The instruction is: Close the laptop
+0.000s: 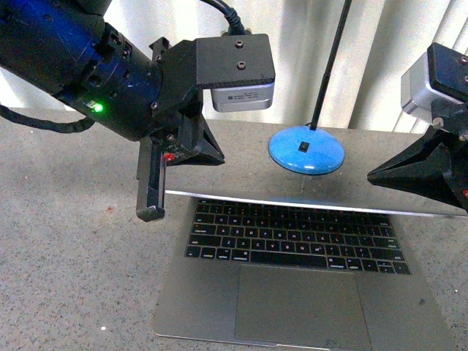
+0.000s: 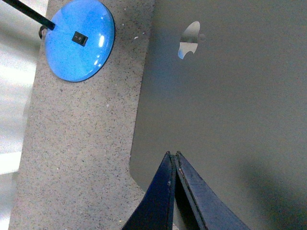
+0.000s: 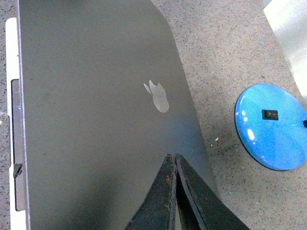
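Laptop [image 1: 292, 307] sits square on the table [image 1: 58, 256], keyboard and trackpad facing us, its lid [image 3: 96, 96] tipped well forward over the keys but not yet down. There's a clear gap between lid edge and keyboard, so the close isn't finished.

Here's the danger: both arms are up behind that lid, and if they push unevenly, one corner leading, the lid could twist on its hinge. Push too fast and it drops the last stretch and slaps the deck. The smooth metal back is slippery too. A narrow tip could skid off towards the edge and lose the lid altogether, or shove the whole machine along the table instead of folding it.

The lamp is next. Its blue base [image 1: 307, 150] stands just behind the laptop, with the thin black pole [image 1: 329, 66] rising between the two arms. A wide swing from either arm could clip it.

Now the left fingers [image 2: 160, 196]: pressed tight together, nothing held, tips over the lid's back near a rounded corner. Whether they touch, I can't tell. The right fingers [image 3: 163, 196] are the same story, pinched closed and empty, tips over the lid just below the shiny logo [image 3: 158, 96], contact unclear.
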